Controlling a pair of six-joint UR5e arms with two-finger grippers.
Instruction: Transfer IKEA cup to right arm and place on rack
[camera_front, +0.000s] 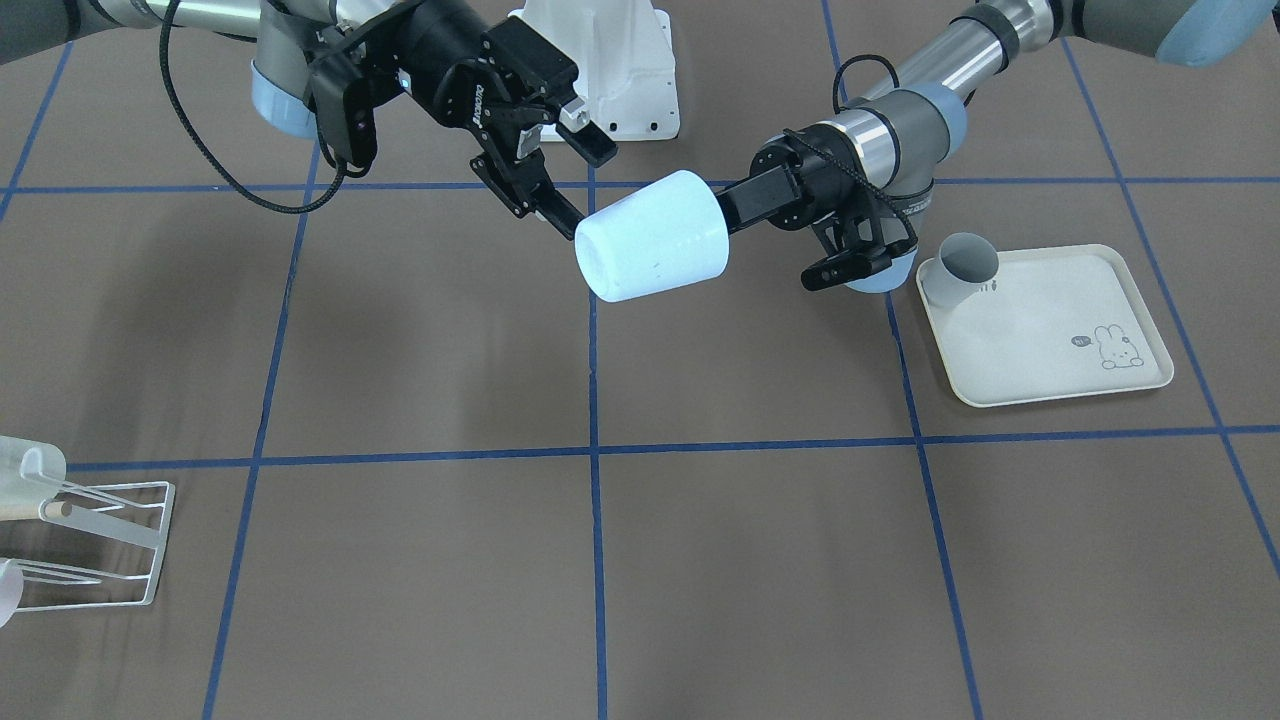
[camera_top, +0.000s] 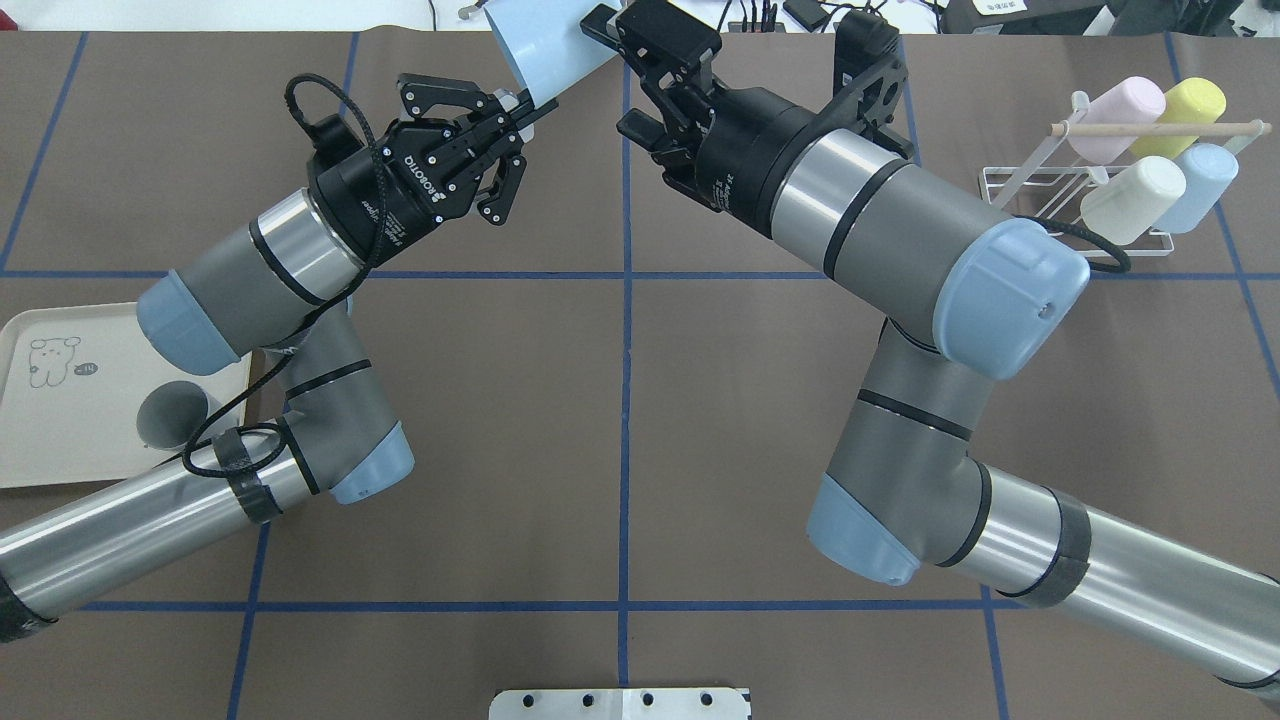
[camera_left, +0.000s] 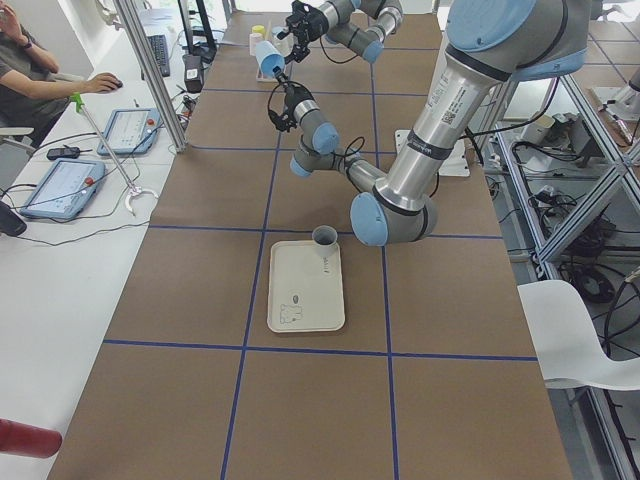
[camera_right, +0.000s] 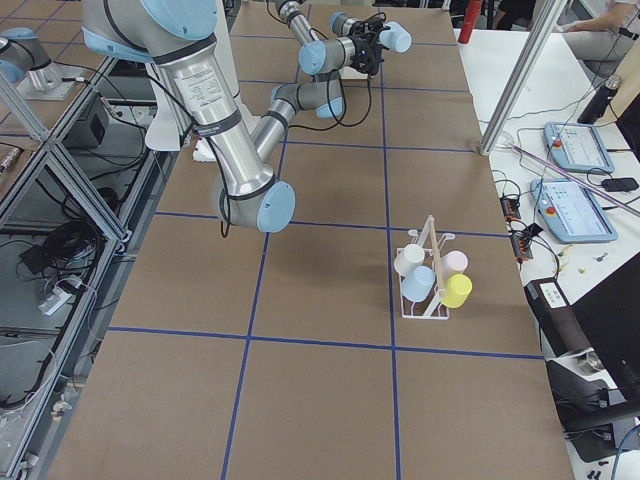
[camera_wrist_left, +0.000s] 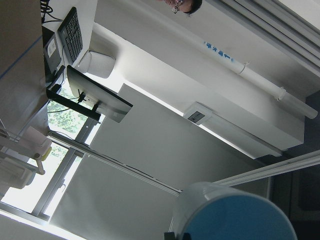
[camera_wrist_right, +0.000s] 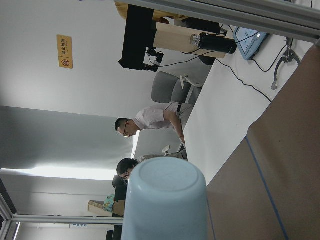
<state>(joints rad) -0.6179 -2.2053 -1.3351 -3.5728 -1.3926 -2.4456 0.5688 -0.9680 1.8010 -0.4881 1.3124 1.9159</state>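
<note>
pale-blue plastic is what you are looking at in the middle: the cup (camera_front: 652, 237) is hanging on its side, raised high over the centre line of the table (camera_front: 400, 330), between the two grippers. the left gripper (camera_top: 520, 110) is clamping its fingers together on the cup's rim, one finger reaching inside the open mouth. the right gripper (camera_front: 585, 187) is standing with its fingers spread wide apart at the cup's closed base. its lower finger is sitting right against the base edge, and you cannot tell whether it is touching. the upper finger is standing off the cup.

the rack (camera_top: 1020, 175) is sitting toward the far right of the table, well apart from both grippers. it is carrying a pink cup (camera_top: 1120, 115), a yellow cup (camera_top: 1185, 110), a cream cup (camera_top: 1130, 200) and a second blue cup (camera_top: 1205, 185) under its wooden peg (camera_top: 1150, 128). a broad run of brown mat is lying between the held cup and the rack.

on the left, a cream tray (camera_front: 1050, 380) is lying beside the left arm's elbow, with a grey cup (camera_front: 965, 262) standing in its corner.
</note>
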